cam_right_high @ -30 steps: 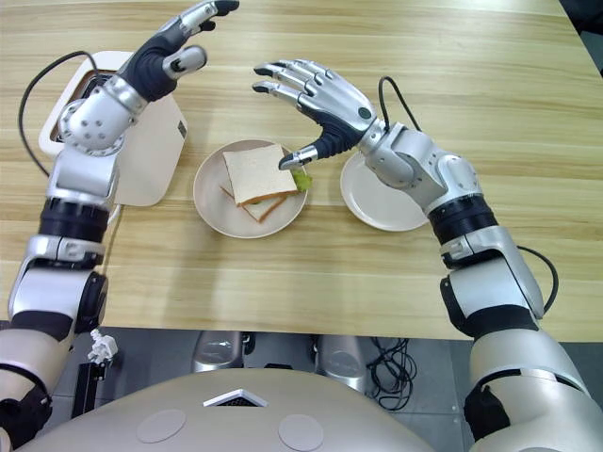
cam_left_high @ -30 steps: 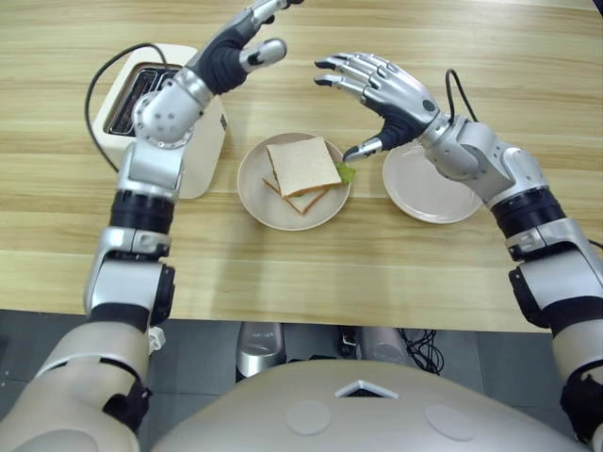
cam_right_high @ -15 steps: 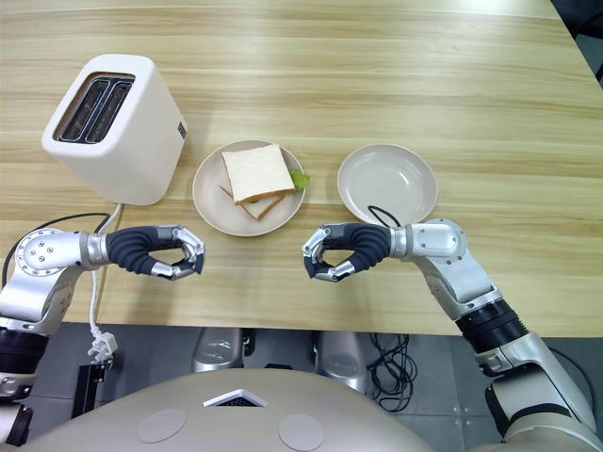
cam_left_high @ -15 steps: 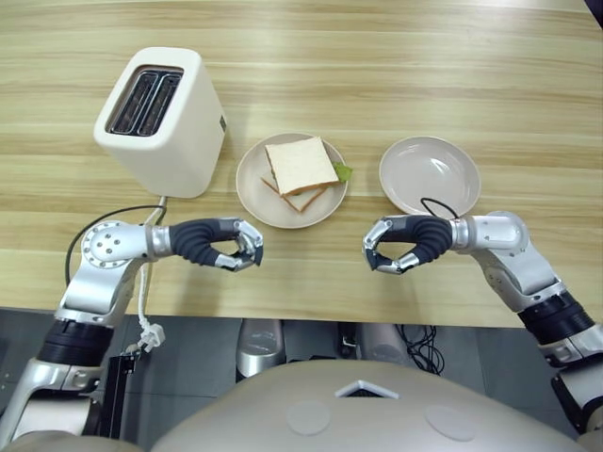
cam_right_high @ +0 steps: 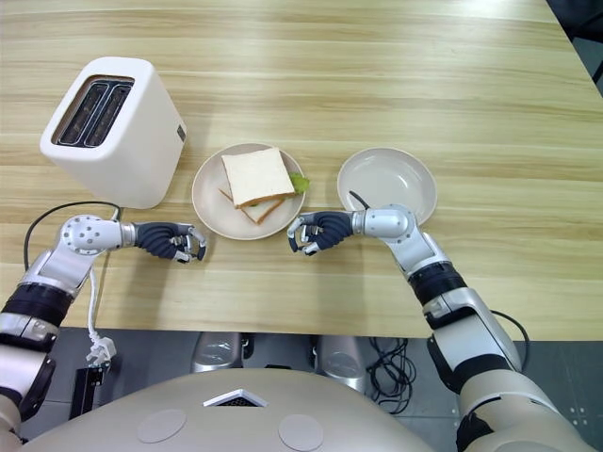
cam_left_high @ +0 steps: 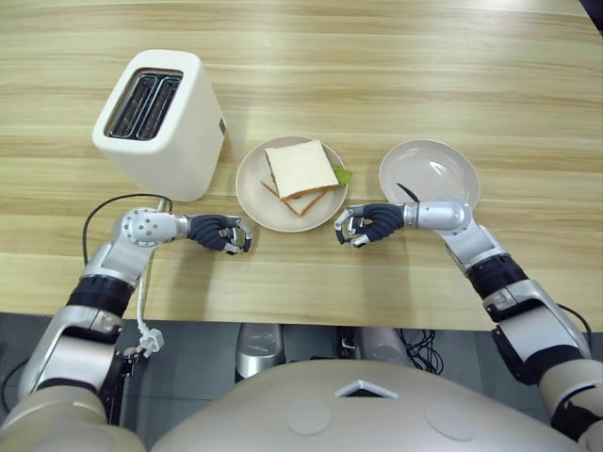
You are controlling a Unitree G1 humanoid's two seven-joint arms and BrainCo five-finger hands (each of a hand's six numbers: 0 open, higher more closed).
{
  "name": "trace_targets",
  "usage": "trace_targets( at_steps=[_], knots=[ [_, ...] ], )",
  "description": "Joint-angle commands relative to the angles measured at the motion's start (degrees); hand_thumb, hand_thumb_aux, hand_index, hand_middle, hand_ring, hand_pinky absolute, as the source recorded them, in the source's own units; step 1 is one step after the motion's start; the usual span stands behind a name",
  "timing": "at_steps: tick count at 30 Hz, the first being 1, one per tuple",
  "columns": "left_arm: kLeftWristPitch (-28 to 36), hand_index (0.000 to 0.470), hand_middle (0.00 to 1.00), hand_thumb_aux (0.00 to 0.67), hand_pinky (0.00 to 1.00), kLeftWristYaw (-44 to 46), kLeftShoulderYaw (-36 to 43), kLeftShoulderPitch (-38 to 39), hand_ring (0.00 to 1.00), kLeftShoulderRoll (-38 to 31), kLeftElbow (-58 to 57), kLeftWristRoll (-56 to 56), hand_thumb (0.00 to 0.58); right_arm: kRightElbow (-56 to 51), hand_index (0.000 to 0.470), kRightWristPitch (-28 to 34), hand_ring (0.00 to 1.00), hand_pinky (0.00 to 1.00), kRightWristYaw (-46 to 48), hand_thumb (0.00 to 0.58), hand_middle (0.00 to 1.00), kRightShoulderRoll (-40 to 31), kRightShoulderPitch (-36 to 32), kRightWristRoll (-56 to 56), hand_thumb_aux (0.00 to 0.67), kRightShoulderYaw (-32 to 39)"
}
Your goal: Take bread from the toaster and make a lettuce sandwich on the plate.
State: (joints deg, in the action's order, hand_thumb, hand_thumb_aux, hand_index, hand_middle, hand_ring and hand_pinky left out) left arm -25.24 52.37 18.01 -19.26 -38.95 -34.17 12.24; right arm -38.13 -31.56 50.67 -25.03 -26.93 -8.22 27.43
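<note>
Wooden table [cam_left_high: 377, 56] supports the cream toaster [cam_left_high: 160, 122] at left. Just right of it, the plate [cam_left_high: 252, 193] holds the sandwich [cam_left_high: 300, 168]: two stacked slices, with lettuce [cam_left_high: 343, 174] protruding at the right edge. A second plate [cam_left_high: 429, 174] sits further right. Near the sandwich plate's lower left, the left hand [cam_left_high: 222, 233] has its fingers curled and grips nothing. Below the gap between both plates, the right hand [cam_left_high: 363, 224] is likewise curled on nothing.

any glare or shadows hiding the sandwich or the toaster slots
Left eye view: sandwich evenly lit, only a soft shadow on its plate; toaster slots dark inside. Right eye view: small highlight on the empty plate, nothing hidden.
</note>
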Motion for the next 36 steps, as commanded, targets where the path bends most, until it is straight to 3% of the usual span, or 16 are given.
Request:
trace_targets(
  at_steps=[1, 9, 18, 30, 36],
  knots=[
    [-1.94, 0.460, 1.00, 0.670, 1.00, -1.45, 2.26, -1.39, 1.00, 1.55, -6.60, 3.27, 0.580, -4.24, 0.460, -2.19, 1.00, 1.00, -0.05, 0.580, 1.00, 1.25, -1.04, -2.82, 0.670, 0.99],
    [-4.22, 0.460, 1.00, 0.670, 1.00, -3.76, 2.62, -6.24, 1.00, 4.80, -13.11, 5.12, 0.580, -10.55, 0.460, -3.82, 1.00, 1.00, 1.45, 0.580, 1.00, 3.99, -3.27, -5.58, 0.670, 1.56],
    [-1.82, 0.460, 1.00, 0.670, 1.00, -10.44, -0.17, -16.45, 1.00, 10.88, -26.17, 4.05, 0.580, -22.75, 0.460, -4.77, 1.00, 1.00, -10.67, 0.580, 1.00, 9.31, -11.84, -11.21, 0.670, 0.47],
    [3.20, 0.460, 1.00, 0.670, 1.00, -22.59, -1.03, -27.01, 1.00, 16.81, -38.61, 6.40, 0.580, -35.68, 0.460, 3.39, 1.00, 1.00, -29.13, 0.580, 1.00, 12.70, -23.05, -20.49, 0.670, 1.78],
    [6.08, 0.460, 1.00, 0.670, 1.00, -25.71, -1.47, -29.94, 1.00, 20.09, -41.59, 6.65, 0.580, -38.27, 0.460, 6.44, 1.00, 1.00, -32.53, 0.580, 1.00, 14.41, -25.56, -22.16, 0.670, 1.18]
  ],
)
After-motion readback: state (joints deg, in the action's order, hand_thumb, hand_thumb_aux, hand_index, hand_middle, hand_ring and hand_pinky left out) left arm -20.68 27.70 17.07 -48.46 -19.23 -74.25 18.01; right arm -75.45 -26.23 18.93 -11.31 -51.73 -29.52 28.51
